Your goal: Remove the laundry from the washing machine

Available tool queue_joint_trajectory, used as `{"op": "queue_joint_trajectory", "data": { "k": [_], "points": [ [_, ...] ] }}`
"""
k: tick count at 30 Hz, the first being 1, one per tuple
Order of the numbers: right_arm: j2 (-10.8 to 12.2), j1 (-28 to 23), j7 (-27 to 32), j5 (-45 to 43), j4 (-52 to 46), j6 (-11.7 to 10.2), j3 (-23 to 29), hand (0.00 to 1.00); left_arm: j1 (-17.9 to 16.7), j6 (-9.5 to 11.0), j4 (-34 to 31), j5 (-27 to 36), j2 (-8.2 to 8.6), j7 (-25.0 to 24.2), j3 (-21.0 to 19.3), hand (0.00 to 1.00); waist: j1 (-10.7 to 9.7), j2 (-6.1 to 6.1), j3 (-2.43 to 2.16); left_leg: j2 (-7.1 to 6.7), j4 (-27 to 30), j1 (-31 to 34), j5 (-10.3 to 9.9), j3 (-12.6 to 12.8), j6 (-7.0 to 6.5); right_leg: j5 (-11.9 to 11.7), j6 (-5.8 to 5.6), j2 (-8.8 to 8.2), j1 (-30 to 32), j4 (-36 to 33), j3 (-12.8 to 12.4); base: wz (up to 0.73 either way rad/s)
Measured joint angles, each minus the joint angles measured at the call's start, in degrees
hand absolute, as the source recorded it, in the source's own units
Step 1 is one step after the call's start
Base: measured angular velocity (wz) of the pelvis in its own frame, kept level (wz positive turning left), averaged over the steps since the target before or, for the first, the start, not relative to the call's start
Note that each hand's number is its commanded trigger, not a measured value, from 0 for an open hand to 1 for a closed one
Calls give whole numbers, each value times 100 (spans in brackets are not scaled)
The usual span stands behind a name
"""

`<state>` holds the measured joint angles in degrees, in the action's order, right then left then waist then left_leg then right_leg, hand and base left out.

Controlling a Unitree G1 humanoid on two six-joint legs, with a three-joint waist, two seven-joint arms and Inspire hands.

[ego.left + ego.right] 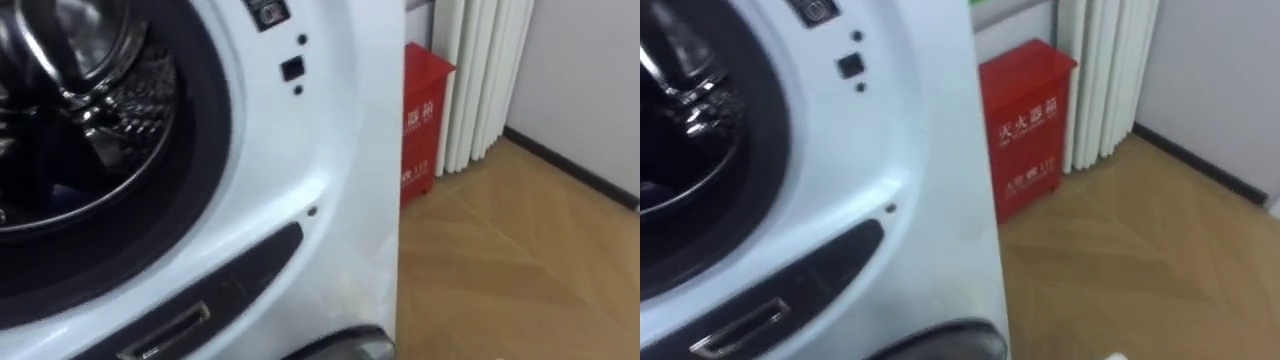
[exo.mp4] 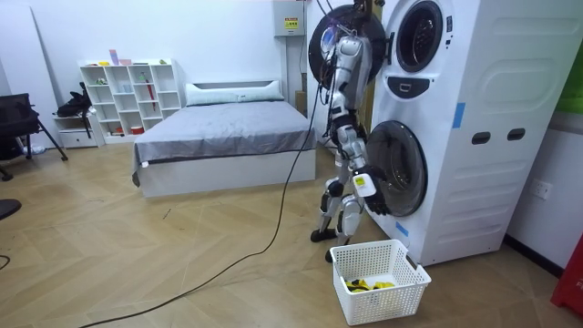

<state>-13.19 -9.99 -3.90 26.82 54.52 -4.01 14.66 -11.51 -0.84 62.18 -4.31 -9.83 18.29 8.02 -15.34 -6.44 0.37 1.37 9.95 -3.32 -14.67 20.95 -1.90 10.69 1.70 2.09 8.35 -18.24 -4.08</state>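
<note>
The robot is standing upright close against the front of a tall white washer (image 2: 474, 137) made of two stacked units, with its head level with the upper drum (image 1: 90, 90). The upper door (image 2: 321, 50) is hanging open behind its head. The eye views are looking into that drum's ribbed steel wall and dark rim, across the white front panel to its edge, and past it to a red box (image 1: 1025, 120) sitting on the wooden floor (image 1: 520, 270). A dark, bluish patch (image 1: 55, 190) is lying low in the drum; I cannot tell whether it is clothing. In the room view the right hand (image 2: 363, 187) is hanging low just beside the lower door (image 2: 401, 169); I cannot tell whether its fingers are straight or curled, or whether it is carrying anything. A white basket (image 2: 405, 296) is sitting on the floor just in front of the washer, near the robot's feet, and a few yellow and dark pieces (image 2: 364, 285) are lying at its bottom. A bed (image 2: 228, 128) and a white shelf (image 2: 127, 96) are standing well apart from the robot, toward the room view's left.
</note>
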Motion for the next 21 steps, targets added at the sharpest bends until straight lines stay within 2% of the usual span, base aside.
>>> {"op": "queue_joint_trajectory", "data": {
  "k": [2, 4, 7, 8, 9, 10, 11, 13, 15, 17, 21],
  "points": [
    [25, -32, 24, 127, 645, 56, 204, 0, -78, 13, -140, -33, 15, 31, -201, 0, 30, 205, -34, -1, -38, -127, 6, -236, 3, 32, 10, -38, -201, 111, 217, 53],
    [85, -37, 72, 309, 912, 121, 335, 0, -149, 10, -248, -31, 14, 75, -288, 0, 43, 341, -68, -1, -38, -143, 12, -368, 8, 43, 19, -64, -287, 172, 349, 40],
    [236, -83, 166, 680, 1224, 244, 465, 0, -148, -9, -292, -50, 46, 82, -364, 0, 138, 551, -53, 1, -41, -213, 16, -550, 13, 44, 21, -87, -520, 278, 548, 32],
    [286, -99, 201, 761, 1336, 307, 467, 0, -159, -11, -257, -51, 79, 76, -398, 0, 176, 585, -42, 4, -45, -239, 16, -623, 13, 43, 22, -91, -631, 364, 608, 30],
    [317, -100, 210, 796, 1393, 316, 475, 0, -175, -13, -248, -59, 103, 72, -447, 0, 181, 628, -51, 2, -45, -252, 16, -669, 13, 43, 22, -97, -677, 401, 631, 35],
    [394, -85, 244, 795, 1483, 338, 482, 0, -178, -18, -241, -115, 164, 69, -605, 0, 200, 676, -34, 2, -55, -328, 16, -747, 13, 37, 20, -101, -748, 492, 693, 28],
    [482, -71, 257, 803, 1546, 350, 481, 0, -189, -18, -208, -152, 223, 69, -774, 0, 302, 723, -39, 2, -58, -360, 16, -777, 13, 34, 22, -103, -812, 549, 736, 21],
    [572, 18, 250, 795, 1675, 405, 449, 0, -173, -19, -105, -140, 266, 70, -868, 0, 463, 757, -38, -2, -58, -380, 15, -848, 13, 30, 19, -106, -872, 609, 764, 14],
    [610, 158, 246, 762, 1766, 433, 377, 0, -136, -18, -11, -140, 278, 68, -899, 0, 529, 741, -37, -6, -60, -359, 15, -931, 13, 0, 9, -116, -931, 713, 868, 23],
    [609, 278, 189, 570, 1829, 432, 80, 0, -133, -15, 44, -145, 267, 29, -991, 0, 729, 744, -40, -9, -62, -325, 15, -1019, 13, -15, 8, -116, -964, 757, 902, 14],
    [610, 476, 177, -30, 1839, 435, -497, 0, -126, -21, 24, -139, 250, -7, -1012, 0, 971, 758, -27, -4, -57, -334, 15, -1098, 13, -15, 9, -104, -1057, 776, 952, 12]
  ]
}}
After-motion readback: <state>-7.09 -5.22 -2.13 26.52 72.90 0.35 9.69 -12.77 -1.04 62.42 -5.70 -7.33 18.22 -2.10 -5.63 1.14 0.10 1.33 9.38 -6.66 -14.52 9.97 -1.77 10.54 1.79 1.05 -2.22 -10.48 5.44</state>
